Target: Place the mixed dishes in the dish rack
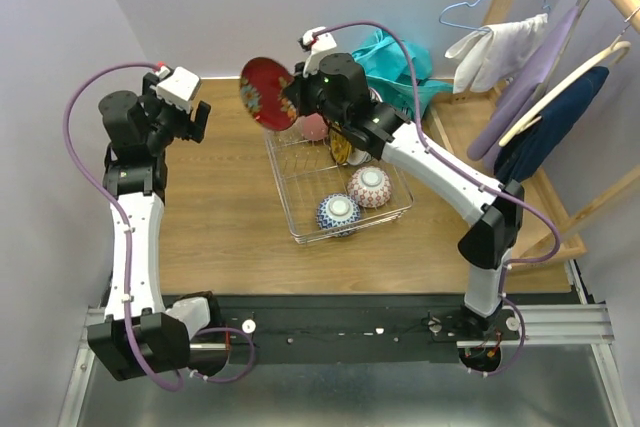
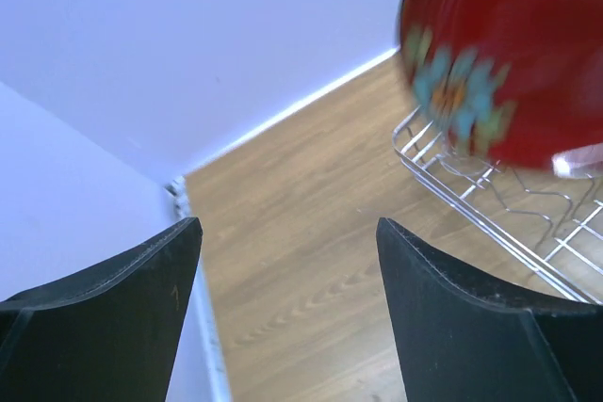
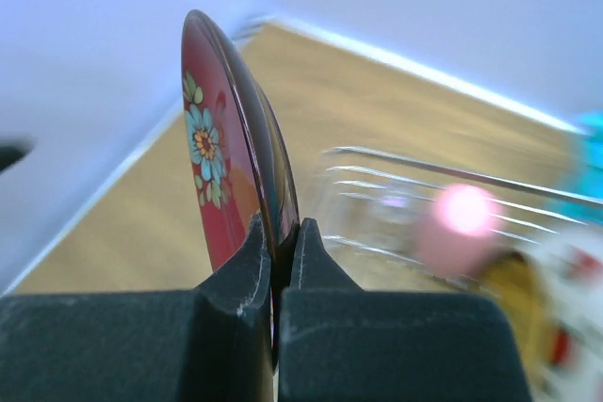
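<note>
Because the right gripper (image 3: 280, 233) is pinched shut on the lower rim of the red saucer (image 3: 221, 167), the saucer stands on edge with its flowered face turned toward the left arm. That pose looks chosen for slipping it upright between wires, not laying it flat. It hangs in the air above the far left corner of the dish rack (image 1: 297, 237), clear of the wire. At the near end of the rack a blue patterned bowl (image 1: 338, 212) and a pink patterned bowl (image 1: 370, 186) sit side by side, which keeps the far end freer. There a pink cup (image 1: 314, 127) shows just beyond the saucer. The left gripper (image 2: 287, 228) hangs well to the left of the rack over the bare worktop (image 1: 220, 207), jaws wide and holding nothing, probably keeping out of the saucer's path.
</note>
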